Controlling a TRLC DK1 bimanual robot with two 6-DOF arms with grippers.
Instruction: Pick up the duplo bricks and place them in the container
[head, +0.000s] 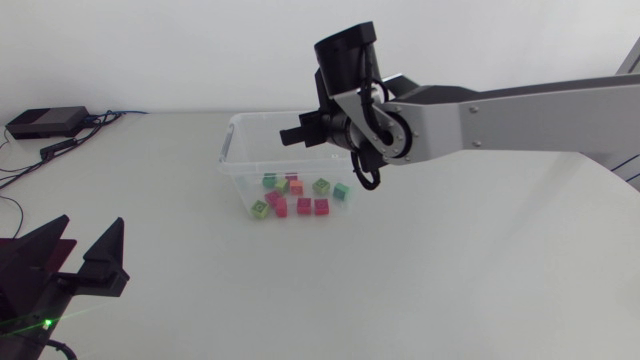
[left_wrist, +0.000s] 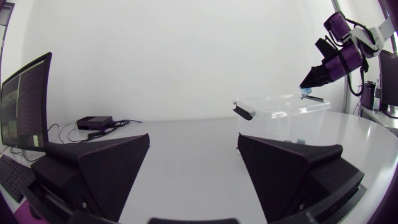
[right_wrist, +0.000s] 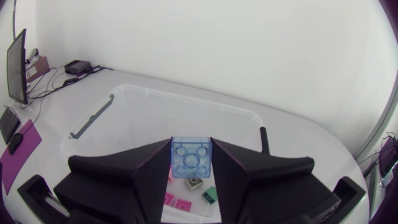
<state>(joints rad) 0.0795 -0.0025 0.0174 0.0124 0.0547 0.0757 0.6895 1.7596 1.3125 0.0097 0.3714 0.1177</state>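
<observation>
One blue brick (right_wrist: 191, 163) is being gripped in the right pincer (right_wrist: 191, 146) | container (right_wrist: 155, 115) is lying directly under it, other bricks (head: 300, 197) sitting inside | left pincer (left_wrist: 194, 146) is gaping wide, well apart, the farther arm.

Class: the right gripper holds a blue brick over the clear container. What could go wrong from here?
1. The right gripper holds the blue brick above the rim of the container. Dropped from there, it may bounce off the bricks already inside and hop out.
2. The brick looks pinched only near the fingertips, so it could slip or twist before release and perhaps strike the rim.
</observation>
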